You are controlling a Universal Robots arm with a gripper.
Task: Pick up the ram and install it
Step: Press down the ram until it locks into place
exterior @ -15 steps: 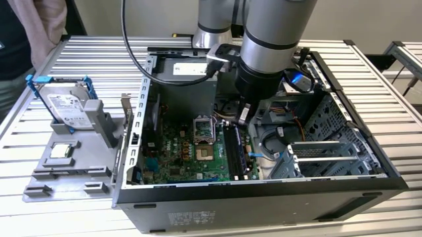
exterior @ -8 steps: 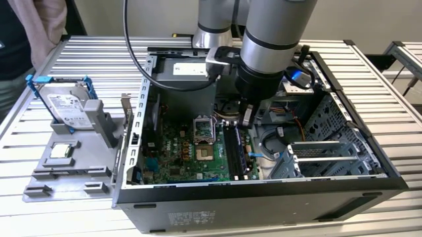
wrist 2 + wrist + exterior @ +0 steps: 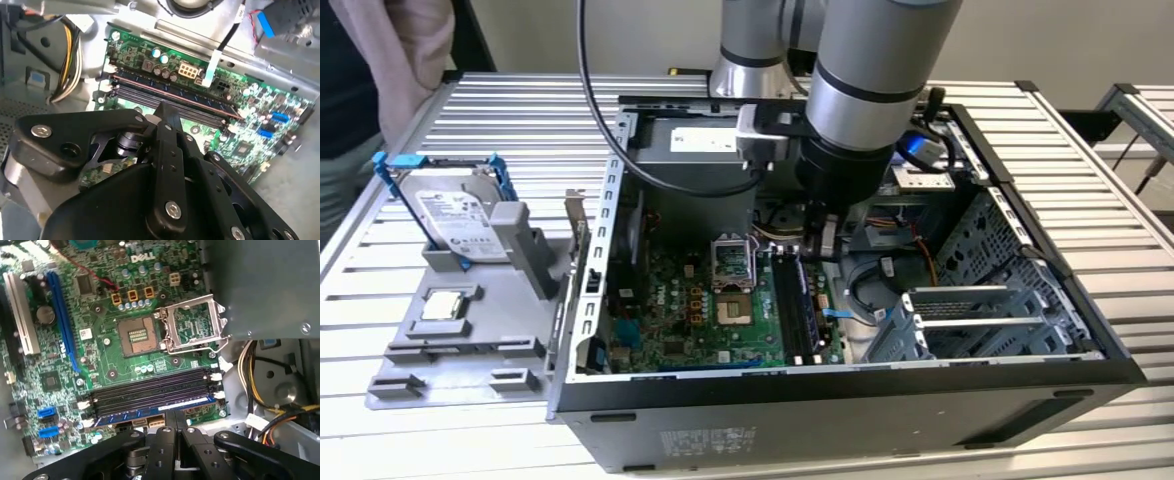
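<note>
The ram (image 3: 145, 410) is a long thin stick lying along the memory slot nearest my gripper (image 3: 175, 416), beside the empty black slots (image 3: 150, 387). My black fingers (image 3: 167, 440) are pressed together, shut, with their tips at the stick's edge. I cannot tell whether they touch it. In the second wrist view the gripper (image 3: 164, 107) points at the same row of slots (image 3: 175, 92). The exterior view has the arm reaching down into the open computer case (image 3: 854, 410), with the gripper (image 3: 817, 250) over the slots (image 3: 790, 300).
An open CPU socket (image 3: 137, 335) and its raised bracket (image 3: 192, 325) lie beyond the slots. Cable bundles (image 3: 250, 365) hang beside the gripper. On the exterior view's left, a grey tray (image 3: 400, 375) carries a hard drive (image 3: 454, 225) and a chip (image 3: 443, 305). A person (image 3: 387, 60) stands behind.
</note>
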